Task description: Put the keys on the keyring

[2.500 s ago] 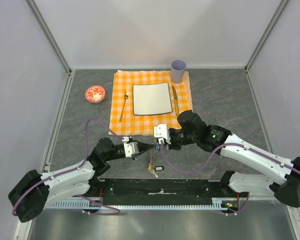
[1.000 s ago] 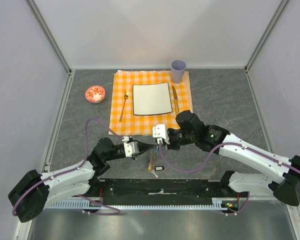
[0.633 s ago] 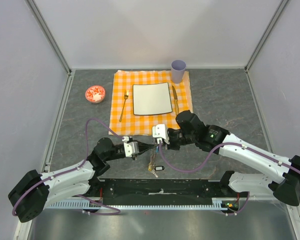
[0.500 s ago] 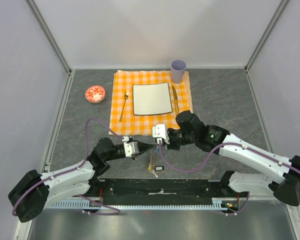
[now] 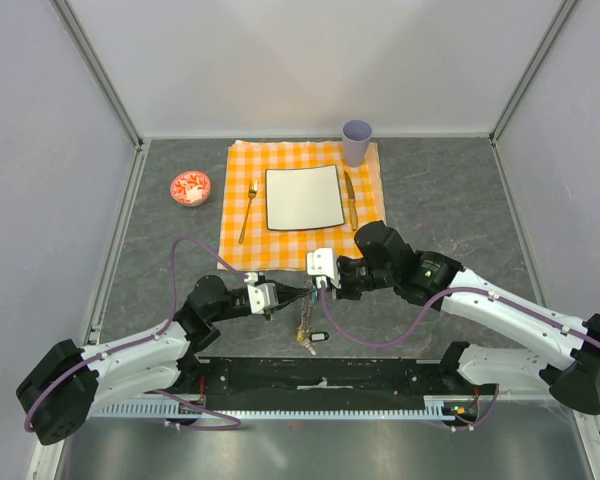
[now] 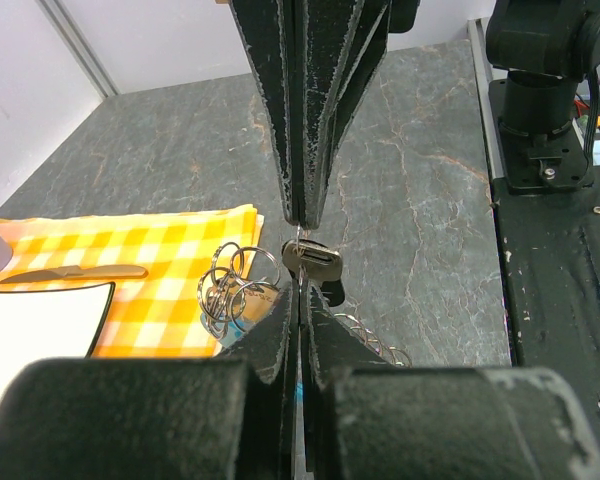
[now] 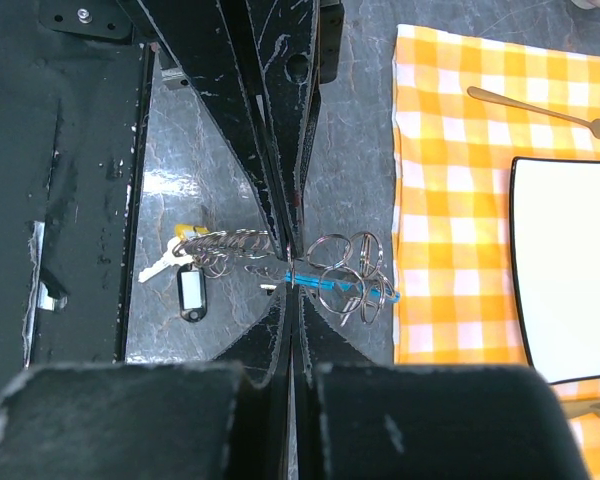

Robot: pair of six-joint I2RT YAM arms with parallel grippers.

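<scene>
Both grippers meet tip to tip just in front of the cloth's near edge. My left gripper [image 5: 298, 294] [image 6: 298, 302] is shut on the keyring's thin turquoise tag [image 7: 342, 285]. A cluster of silvery wire rings [image 6: 230, 285] [image 7: 345, 262] hangs beside it. My right gripper [image 5: 313, 290] [image 7: 293, 296] is shut on a small silvery key [image 6: 311, 262], held edge-on against the ring. A short chain [image 7: 225, 242] runs from the rings down to more keys [image 5: 304, 340] [image 7: 163, 266], one with a yellow head, lying on the table.
A black key fob [image 7: 190, 293] lies beside the loose keys. The orange checked cloth [image 5: 242, 238] carries a white square plate [image 5: 303, 197], a gold fork [image 5: 248, 210], a knife [image 5: 351, 200] and a lilac cup [image 5: 357, 142]. A red-and-white bowl [image 5: 190, 187] sits at the left. The black base rail [image 5: 320, 378] is at the near side.
The right arm shifted a little left, then back right. Both grippers stay shut at the same spot, and the keys on the table have not moved.
</scene>
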